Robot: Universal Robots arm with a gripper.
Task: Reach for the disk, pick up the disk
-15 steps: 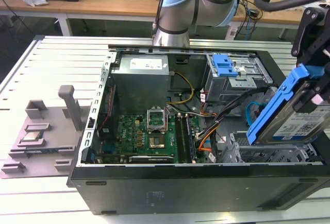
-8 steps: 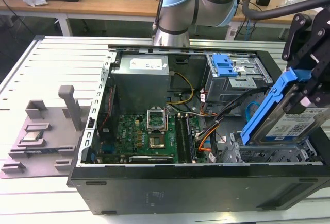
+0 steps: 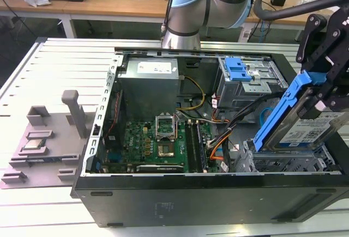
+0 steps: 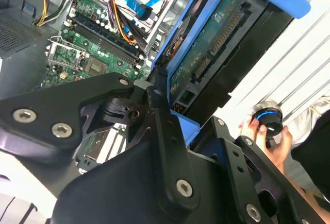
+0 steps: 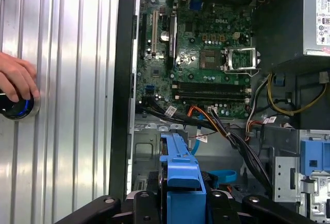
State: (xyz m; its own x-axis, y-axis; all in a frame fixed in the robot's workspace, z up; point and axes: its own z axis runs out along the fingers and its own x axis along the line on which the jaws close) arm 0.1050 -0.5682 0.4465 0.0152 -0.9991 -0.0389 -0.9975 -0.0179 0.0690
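The disk (image 3: pixel 315 127) is a flat silver hard drive with a white-and-blue label and bright blue side rails. In the exterior view it hangs tilted, one end raised, over the drive bay (image 3: pixel 283 163) at the right end of the open computer case. My black gripper (image 3: pixel 323 87) comes down from the exterior view's upper right and is shut on its upper end. The second wrist view shows the disk's green circuit-board underside (image 4: pixel 216 33) between the black finger links (image 4: pixel 154 126). In the first wrist view its blue rail (image 5: pixel 180 170) runs between the fingers (image 5: pixel 149 208).
The open case (image 3: pixel 196 193) holds a motherboard (image 3: pixel 158 144), a power supply (image 3: pixel 150 87), cable bundles (image 3: pixel 229 125) and another blue-railed bay (image 3: pixel 240 71). A grey fixture with a small square chip (image 3: pixel 34 144) lies at the exterior view's left. A hand (image 5: pixel 15 77) rests on a round knob (image 5: pixel 15 106) beside the case.
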